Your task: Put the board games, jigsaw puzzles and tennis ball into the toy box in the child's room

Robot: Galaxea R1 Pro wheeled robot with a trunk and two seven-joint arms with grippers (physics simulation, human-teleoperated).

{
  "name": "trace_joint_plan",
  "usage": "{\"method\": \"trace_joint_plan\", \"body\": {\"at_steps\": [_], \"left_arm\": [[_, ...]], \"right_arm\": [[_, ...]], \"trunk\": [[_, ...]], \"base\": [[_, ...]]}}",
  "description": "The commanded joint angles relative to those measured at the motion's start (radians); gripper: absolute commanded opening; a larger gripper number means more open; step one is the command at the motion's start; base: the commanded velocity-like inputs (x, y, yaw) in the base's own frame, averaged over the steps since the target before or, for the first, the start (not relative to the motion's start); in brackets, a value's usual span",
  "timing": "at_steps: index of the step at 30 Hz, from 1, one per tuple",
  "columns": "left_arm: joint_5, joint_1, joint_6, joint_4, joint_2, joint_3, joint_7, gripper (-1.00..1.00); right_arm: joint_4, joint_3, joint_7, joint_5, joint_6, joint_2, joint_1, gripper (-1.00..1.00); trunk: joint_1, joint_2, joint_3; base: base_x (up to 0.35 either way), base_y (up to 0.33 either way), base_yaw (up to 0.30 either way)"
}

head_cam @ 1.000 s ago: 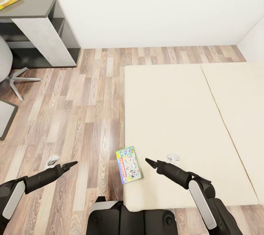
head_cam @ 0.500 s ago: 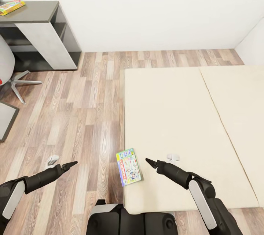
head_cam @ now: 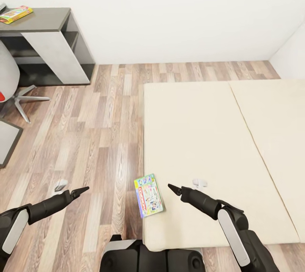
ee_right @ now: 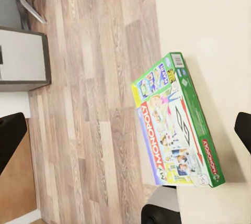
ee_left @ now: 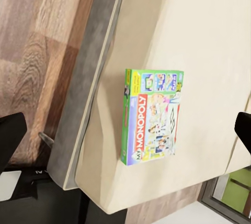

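Note:
A green and blue board game [head_cam: 148, 195] lies flat on the near left corner of the cream bed [head_cam: 212, 136]. It also shows in the left wrist view [ee_left: 151, 116] and in the right wrist view [ee_right: 175, 130]. My left gripper [head_cam: 81, 190] hangs open over the floor to the left of it. On the other side my right gripper [head_cam: 173, 188] is open above the mattress, just right of the box. Neither touches it. A second board game [head_cam: 15, 13], yellow and green, lies on the table [head_cam: 46, 15] at the far left.
A grey swivel chair [head_cam: 8, 77] stands in front of the table, and a light grey flat panel [head_cam: 6, 136] with a dark edge sits at the left edge. Wooden floor [head_cam: 97, 128] runs between table and bed. White walls close the room behind.
The whole picture has shifted downward, so the camera has moved. Both arms and the board game on the bed hold their places.

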Motion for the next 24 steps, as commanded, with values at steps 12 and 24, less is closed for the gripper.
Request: {"method": "trace_joint_plan", "body": {"at_steps": [12, 24], "left_arm": [[0.002, 0.000, 0.005, 0.000, -0.001, 0.000, 0.000, 1.00], [0.002, 0.000, 0.005, 0.000, -0.002, -0.001, 0.010, 1.00]], "right_arm": [[0.051, -0.001, -0.053, -0.002, 0.006, -0.001, -0.009, 1.00], [0.054, -0.001, -0.084, -0.002, 0.010, 0.000, -0.009, 1.00]], "trunk": [[0.001, -0.001, 0.019], [0.001, -0.001, 0.038]], "base": [[0.000, 0.000, 0.000], [0.000, 0.000, 0.000]]}}
